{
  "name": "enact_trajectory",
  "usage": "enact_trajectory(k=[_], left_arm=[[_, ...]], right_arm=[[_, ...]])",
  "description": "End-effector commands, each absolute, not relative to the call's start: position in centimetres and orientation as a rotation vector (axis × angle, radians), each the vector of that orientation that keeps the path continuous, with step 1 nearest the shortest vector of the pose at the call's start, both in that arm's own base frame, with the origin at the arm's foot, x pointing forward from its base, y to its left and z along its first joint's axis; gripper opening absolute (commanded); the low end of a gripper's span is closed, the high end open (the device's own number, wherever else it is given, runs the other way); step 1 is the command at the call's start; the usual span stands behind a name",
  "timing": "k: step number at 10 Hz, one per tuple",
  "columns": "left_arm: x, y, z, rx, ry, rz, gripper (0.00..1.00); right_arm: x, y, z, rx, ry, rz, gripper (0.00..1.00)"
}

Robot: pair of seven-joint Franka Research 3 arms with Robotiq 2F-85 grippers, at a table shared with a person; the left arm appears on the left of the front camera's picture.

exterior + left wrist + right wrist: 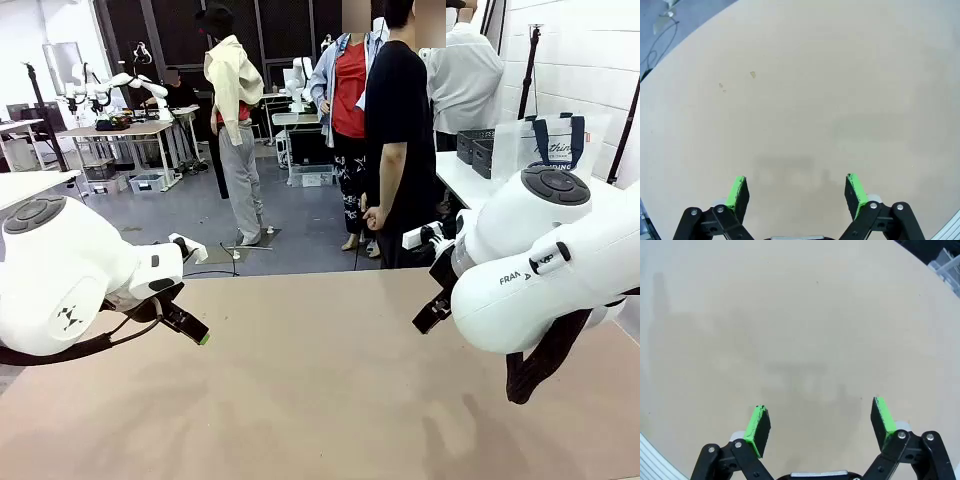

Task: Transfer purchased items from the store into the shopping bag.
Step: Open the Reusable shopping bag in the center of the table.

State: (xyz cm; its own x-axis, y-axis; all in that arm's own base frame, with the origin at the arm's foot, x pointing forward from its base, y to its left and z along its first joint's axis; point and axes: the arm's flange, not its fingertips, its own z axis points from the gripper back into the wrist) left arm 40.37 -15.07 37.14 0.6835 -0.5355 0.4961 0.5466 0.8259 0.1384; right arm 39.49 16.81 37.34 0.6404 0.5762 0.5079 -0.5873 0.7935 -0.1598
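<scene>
Shopping bag point(540, 142) stands upright, handles up, beside basket point(474, 146)

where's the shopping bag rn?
Front view, far right: the shopping bag stands on a white side table, just right of the dark mesh baskets.

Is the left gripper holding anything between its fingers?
No, the left gripper stands open, with just the tan table seen between its green pads.
</scene>
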Motion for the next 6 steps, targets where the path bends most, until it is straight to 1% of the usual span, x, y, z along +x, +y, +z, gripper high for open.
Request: enact_trajectory(k=[1,6], left_arm=[[40.37,-15.07,37.14,-0.021,-0.549,-0.607,1.00],[40.37,-15.07,37.14,-0.021,-0.549,-0.607,1.00]], right_arm=[[39.49,16.81,37.34,0.021,-0.572,0.664,1.00],[39.49,16.81,37.34,0.021,-0.572,0.664,1.00]])
